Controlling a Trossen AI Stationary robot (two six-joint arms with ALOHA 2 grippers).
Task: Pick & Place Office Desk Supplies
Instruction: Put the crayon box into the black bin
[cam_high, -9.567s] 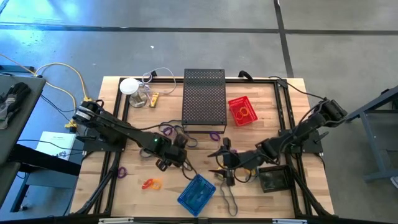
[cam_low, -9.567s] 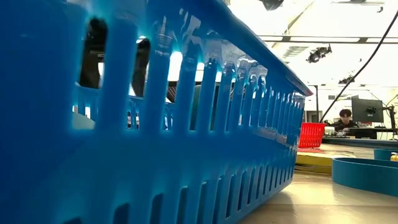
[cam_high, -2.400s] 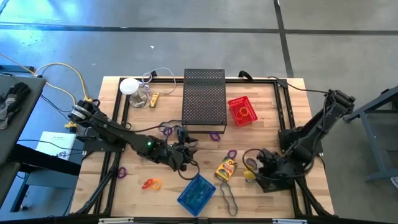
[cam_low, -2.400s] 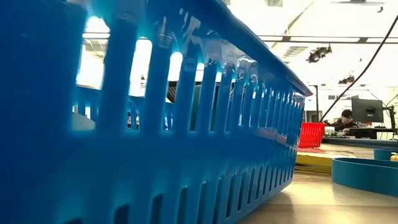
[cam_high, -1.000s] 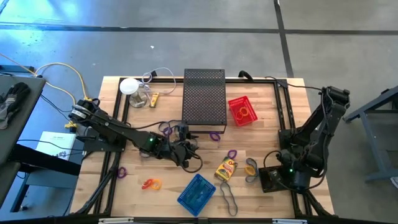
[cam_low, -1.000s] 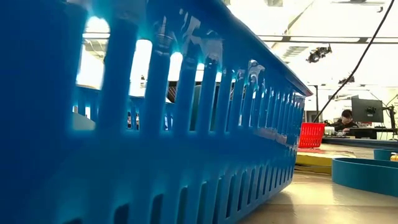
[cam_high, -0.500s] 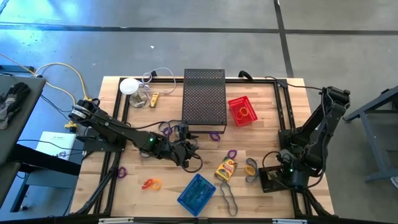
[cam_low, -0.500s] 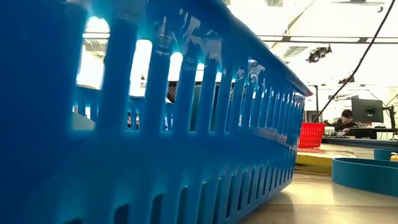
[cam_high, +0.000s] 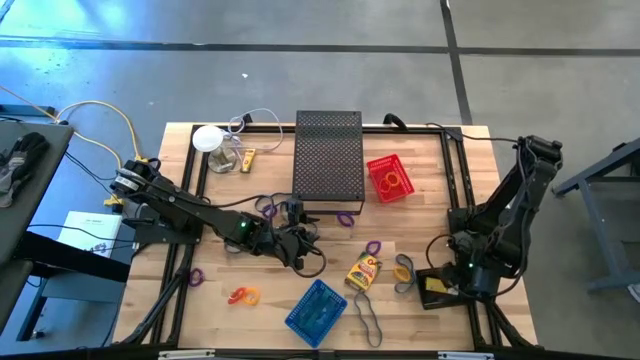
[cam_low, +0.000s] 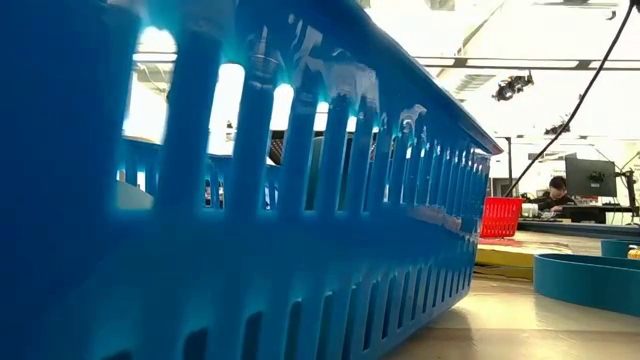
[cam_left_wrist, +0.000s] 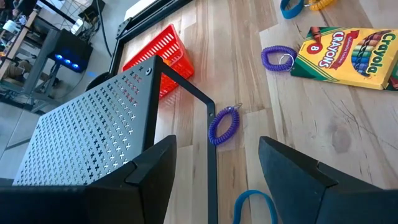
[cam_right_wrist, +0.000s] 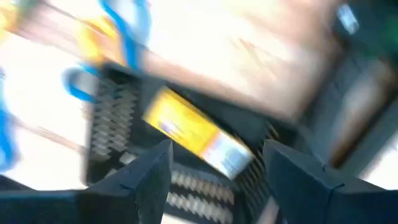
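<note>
On the table (cam_high: 220, 320), the crayon box (cam_high: 363, 273) lies diagonally.

The right gripper (cam_right_wrist: 214, 163) has been opened and lifted over the black mesh tray (cam_high: 441, 290), where a yellow packet (cam_high: 437, 285) has been left lying, released from its fingers

The mesh box (cam_high: 328, 158) stands at the table's (cam_high: 215, 305) back middle. Right of it sits a small basket (cam_high: 389, 178). In front of the box, toward the right, lies a crayon box (cam_high: 363, 272), with another basket (cam_high: 316, 311) further forward. Far right of the crayons, a packet (cam_right_wrist: 198, 139) lies in a mesh tray (cam_high: 432, 291).
</note>
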